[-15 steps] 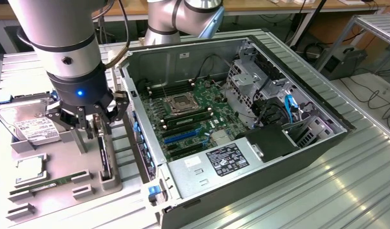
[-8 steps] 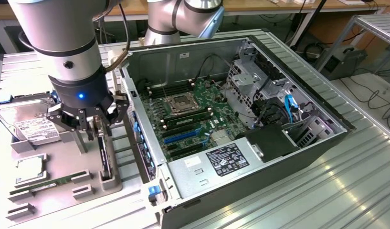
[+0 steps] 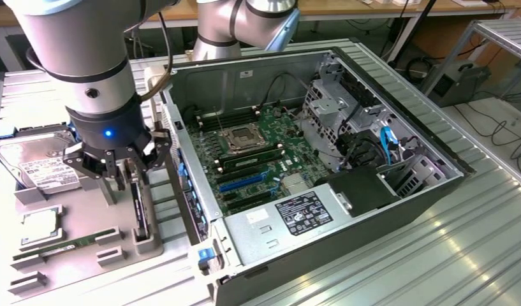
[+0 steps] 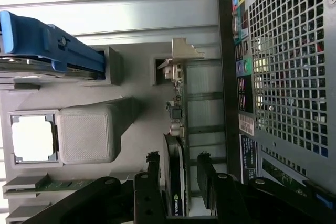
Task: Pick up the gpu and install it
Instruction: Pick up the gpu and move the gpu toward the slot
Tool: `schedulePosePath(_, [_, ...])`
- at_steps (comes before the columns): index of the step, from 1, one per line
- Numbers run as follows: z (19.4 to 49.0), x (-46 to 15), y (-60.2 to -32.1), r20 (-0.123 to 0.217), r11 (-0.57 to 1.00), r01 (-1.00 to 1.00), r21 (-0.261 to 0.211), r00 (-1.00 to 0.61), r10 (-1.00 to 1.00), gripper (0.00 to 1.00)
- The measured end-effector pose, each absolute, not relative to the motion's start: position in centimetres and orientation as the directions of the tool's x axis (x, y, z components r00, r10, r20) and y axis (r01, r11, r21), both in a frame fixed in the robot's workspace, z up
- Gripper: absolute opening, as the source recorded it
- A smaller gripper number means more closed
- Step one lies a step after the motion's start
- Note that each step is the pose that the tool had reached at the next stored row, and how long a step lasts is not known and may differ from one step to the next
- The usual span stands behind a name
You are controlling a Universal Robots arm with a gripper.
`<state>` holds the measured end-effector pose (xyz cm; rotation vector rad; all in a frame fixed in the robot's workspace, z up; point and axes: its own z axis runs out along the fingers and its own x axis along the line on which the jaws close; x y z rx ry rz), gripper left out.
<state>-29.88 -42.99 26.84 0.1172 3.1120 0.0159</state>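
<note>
Grey plastic fixture tray (image 3: pixel 81 248), just beside the open computer case (image 3: pixel 430 191) on the exterior view's left, held the gpu (image 3: pixel 139 207) on its long edge in a slot. Its metal bracket pointed along the rear panel of the case. The card had not been lifted, so by the look of it the pick-up was only at the reaching stage and the whole installation was yet to do. Inside the case the motherboard (image 3: pixel 260 146) lay exposed, and its blue expansion slots (image 3: pixel 243 182) had no card in them.

The gripper (image 3: pixel 128 182) hung low over the tray on the side next to the case, with its jaws spread wide and nothing held. In the wrist view one finger (image 4: pixel 152 177) stood on each flat face of the gpu (image 4: pixel 176 182). The card ran edge-on between them, with a sliver of space showing on both sides, so no grip had been made. A hard drive (image 3: pixel 39 166), a processor (image 3: pixel 41 224) and a green RAM stick (image 3: pixel 64 245) sat in the tray farther from the case.
</note>
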Motion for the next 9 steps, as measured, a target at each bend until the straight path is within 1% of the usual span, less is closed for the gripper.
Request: schedulePosePath(9, [26.02, -29.94, -42.99, -0.027, 0.997, 0.075, 0.011, -0.997, 0.075, 0.42])
